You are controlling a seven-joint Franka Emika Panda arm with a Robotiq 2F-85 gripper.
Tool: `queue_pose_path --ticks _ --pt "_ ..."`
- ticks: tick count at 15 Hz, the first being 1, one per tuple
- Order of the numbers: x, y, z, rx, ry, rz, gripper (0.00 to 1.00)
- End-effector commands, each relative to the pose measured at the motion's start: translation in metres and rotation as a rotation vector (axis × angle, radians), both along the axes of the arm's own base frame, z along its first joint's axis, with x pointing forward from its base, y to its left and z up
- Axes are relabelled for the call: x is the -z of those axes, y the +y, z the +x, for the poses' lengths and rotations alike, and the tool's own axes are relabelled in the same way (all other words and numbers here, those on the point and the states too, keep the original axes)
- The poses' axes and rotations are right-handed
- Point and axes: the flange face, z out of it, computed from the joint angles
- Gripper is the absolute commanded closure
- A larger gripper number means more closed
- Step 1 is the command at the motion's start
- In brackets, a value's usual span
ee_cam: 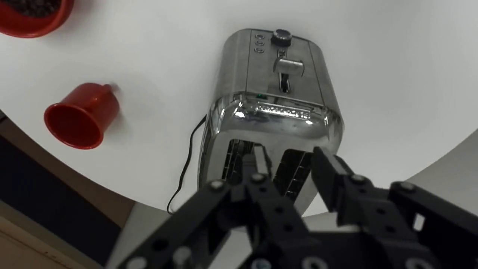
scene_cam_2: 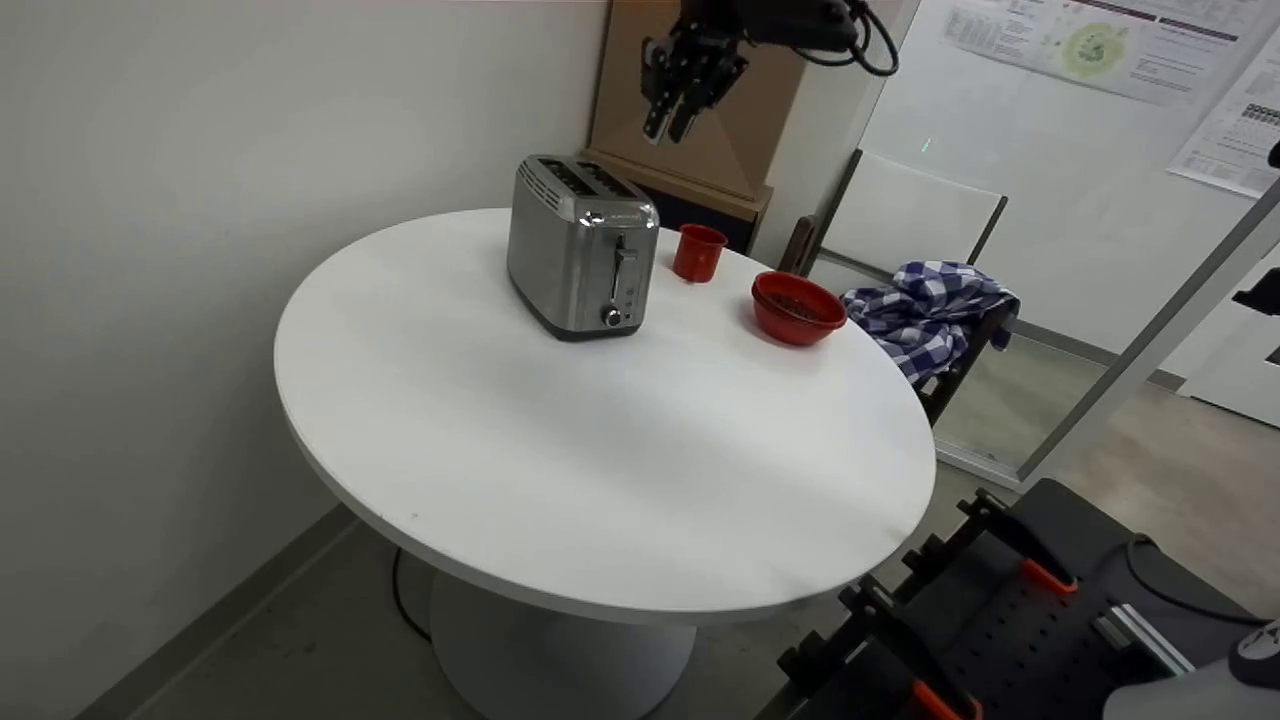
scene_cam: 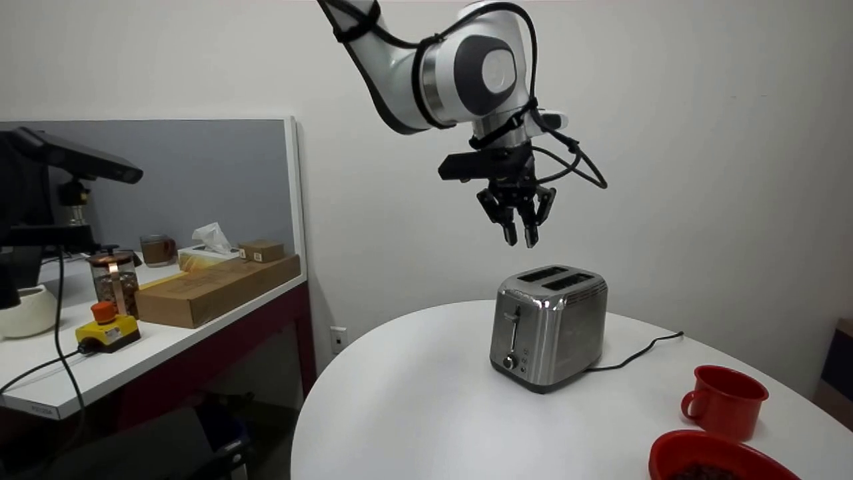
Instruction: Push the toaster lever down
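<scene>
The silver toaster (scene_cam: pixel 550 327) stands upright on the white round table (scene_cam: pixel 400 400); it also shows in an exterior view (scene_cam_2: pixel 575 255) and the wrist view (ee_cam: pixel 283 127). Its lever (scene_cam: pixel 512 317) is near the top of the front slot, above the round knob; the lever also shows in an exterior view (scene_cam_2: pixel 626 256) and the wrist view (ee_cam: pixel 290 67). My gripper (scene_cam: pixel 521 241) is above the toaster, apart from it and pointing down. It also shows in an exterior view (scene_cam_2: pixel 667 136). In the wrist view, its fingers (ee_cam: pixel 289 151) are apart with nothing between them.
A red mug (scene_cam: pixel 725 402) and a red bowl (scene_cam_2: pixel 797 308) with dark contents stand on the table beside the toaster. The toaster's black cord (scene_cam: pixel 633 357) runs to the table's back edge. The wall (scene_cam: pixel 400 220) is close behind the table.
</scene>
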Motion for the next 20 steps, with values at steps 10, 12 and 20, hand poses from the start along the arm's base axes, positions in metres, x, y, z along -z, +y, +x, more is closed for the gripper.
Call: queue_pose_path --ticks 10,12,20 --pt "0.086 0.009 0.044 0.148 0.128 0.030 1.00" --pt "0.094 0.015 0.046 0.154 0.161 0.042 1.00" --pt "0.125 0.017 0.053 0.186 0.285 0.026 1.00"
